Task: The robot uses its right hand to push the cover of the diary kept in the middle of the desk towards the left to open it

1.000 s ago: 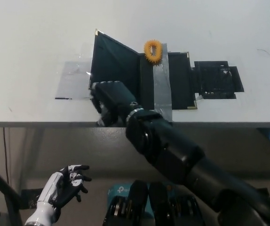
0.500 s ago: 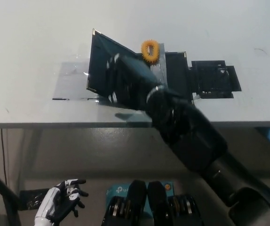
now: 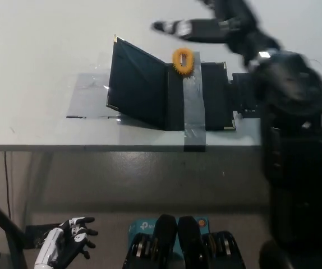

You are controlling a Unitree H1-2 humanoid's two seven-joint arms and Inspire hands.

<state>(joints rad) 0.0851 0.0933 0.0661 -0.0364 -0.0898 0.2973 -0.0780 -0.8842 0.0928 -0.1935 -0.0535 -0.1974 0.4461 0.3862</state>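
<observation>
Across the upper half of the head view spreads a pale grey desk, its front edge running straight across, with a shadowed lower panel and dim floor beneath. Rising along the right side, the black right arm reaches up over the desk; its right hand is blurred above the far side, clear of everything, and I cannot tell how its fingers are set. At the middle of the desk lies the dark diary, its cover standing half raised and tilted toward the left. A grey tape strip runs over the diary's spine area down to the desk edge. A clear plastic sheet lies just left of it, black tape patches just right. A small orange ring sits at the diary's top edge. Below the desk, lower left, the white left hand rests with fingers loosely spread, holding nothing.
</observation>
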